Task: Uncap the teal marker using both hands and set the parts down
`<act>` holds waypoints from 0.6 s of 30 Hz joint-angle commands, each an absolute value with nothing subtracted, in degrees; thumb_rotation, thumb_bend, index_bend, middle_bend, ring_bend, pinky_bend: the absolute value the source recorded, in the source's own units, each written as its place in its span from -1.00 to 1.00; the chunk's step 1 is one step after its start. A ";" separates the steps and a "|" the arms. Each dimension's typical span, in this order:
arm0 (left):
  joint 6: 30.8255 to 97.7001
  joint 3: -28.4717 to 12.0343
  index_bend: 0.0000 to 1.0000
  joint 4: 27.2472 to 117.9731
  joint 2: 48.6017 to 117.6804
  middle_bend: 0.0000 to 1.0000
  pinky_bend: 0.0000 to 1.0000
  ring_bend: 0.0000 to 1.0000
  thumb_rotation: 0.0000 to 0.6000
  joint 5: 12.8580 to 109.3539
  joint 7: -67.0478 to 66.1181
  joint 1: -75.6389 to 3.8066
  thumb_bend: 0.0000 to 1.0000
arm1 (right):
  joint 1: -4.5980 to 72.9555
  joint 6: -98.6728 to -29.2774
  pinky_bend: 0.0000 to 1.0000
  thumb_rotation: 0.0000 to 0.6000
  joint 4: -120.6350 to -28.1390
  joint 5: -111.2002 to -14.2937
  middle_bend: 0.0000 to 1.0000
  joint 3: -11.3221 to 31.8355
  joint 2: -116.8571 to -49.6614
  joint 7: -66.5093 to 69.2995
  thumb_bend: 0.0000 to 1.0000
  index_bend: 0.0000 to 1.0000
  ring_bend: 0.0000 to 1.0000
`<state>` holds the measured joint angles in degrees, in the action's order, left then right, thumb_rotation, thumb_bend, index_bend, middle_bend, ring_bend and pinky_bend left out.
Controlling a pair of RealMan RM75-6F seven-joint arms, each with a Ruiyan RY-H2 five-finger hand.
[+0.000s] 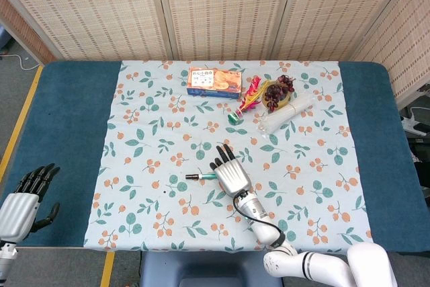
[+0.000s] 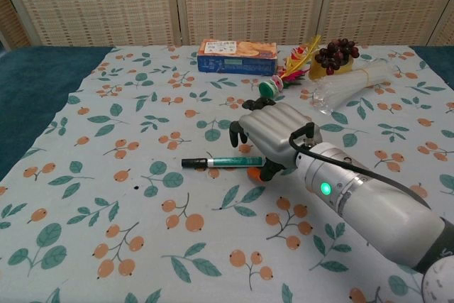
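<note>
The teal marker (image 1: pixel 201 176) (image 2: pixel 220 162) lies flat on the floral cloth (image 1: pixel 154 132), its black cap pointing left. My right hand (image 1: pixel 230 171) (image 2: pixel 273 136) hovers over the marker's right end and hides it in the head view. Its fingers bend downward, and the orange-tipped thumb sits just in front of the barrel in the chest view. I see no closed grip on the marker. My left hand (image 1: pixel 23 196) is held above the near left corner of the blue table, fingers apart and holding nothing; the chest view does not show it.
At the back of the cloth stand a biscuit box (image 1: pixel 214 80) (image 2: pixel 237 57), a colourful shuttlecock (image 1: pixel 243 104) (image 2: pixel 278 79), dark grapes (image 1: pixel 278 91) (image 2: pixel 336 53) and a clear plastic bundle (image 1: pixel 287 115) (image 2: pixel 351 81). Bare blue table (image 1: pixel 67 119) flanks the cloth on both sides.
</note>
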<state>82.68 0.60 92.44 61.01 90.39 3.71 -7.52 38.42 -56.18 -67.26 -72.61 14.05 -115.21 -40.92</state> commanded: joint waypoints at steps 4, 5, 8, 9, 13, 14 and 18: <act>82.73 0.46 -1.00 92.09 60.86 -1.00 -0.82 -1.00 1.00 90.28 4.56 -7.58 -0.08 | 40.07 -55.79 -1.00 1.00 -64.40 -71.06 -0.31 14.21 -117.44 -40.41 -0.50 -0.23 -0.99; 82.75 0.44 -1.00 92.01 60.85 -1.00 -0.82 -1.00 1.00 90.28 4.63 -7.58 -0.08 | 40.23 -55.77 -1.00 1.00 -64.19 -70.88 -0.30 14.25 -117.59 -40.35 -0.49 -0.22 -0.98; 82.96 0.48 -1.00 91.97 60.90 -1.00 -0.82 -1.00 1.00 90.43 4.59 -7.50 -0.08 | 40.66 -55.81 -1.00 1.00 -63.62 -70.46 -0.29 14.13 -117.99 -40.37 -0.46 -0.20 -0.97; 82.86 0.47 -1.00 91.93 60.92 -1.00 -0.82 -1.00 1.00 90.41 4.67 -7.56 -0.08 | 40.79 -55.83 -1.00 1.00 -63.46 -70.34 -0.28 13.98 -118.09 -40.45 -0.45 -0.19 -0.96; 82.82 0.44 -1.00 91.93 60.91 -1.00 -0.82 -1.00 1.00 90.42 4.77 -7.62 -0.09 | 41.12 -55.97 -1.00 1.00 -63.05 -69.85 -0.23 13.70 -118.44 -40.63 -0.39 -0.12 -0.91; 82.83 0.43 -1.00 91.94 60.90 -1.00 -0.82 -1.00 1.00 90.43 4.84 -7.62 -0.09 | 41.19 -55.98 -1.00 1.00 -62.97 -69.67 -0.21 13.65 -118.51 -40.77 -0.37 -0.10 -0.89; 83.17 0.52 -1.00 91.80 60.78 -1.00 -0.81 -1.00 1.00 90.54 5.21 -7.41 -0.08 | 41.46 -56.29 -1.00 1.00 -62.98 -69.27 -0.11 13.46 -118.58 -41.28 -0.32 0.04 -0.78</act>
<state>83.15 0.51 91.83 60.79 90.52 5.18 -7.43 41.45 -56.30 -62.97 -69.29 13.47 -118.58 -41.26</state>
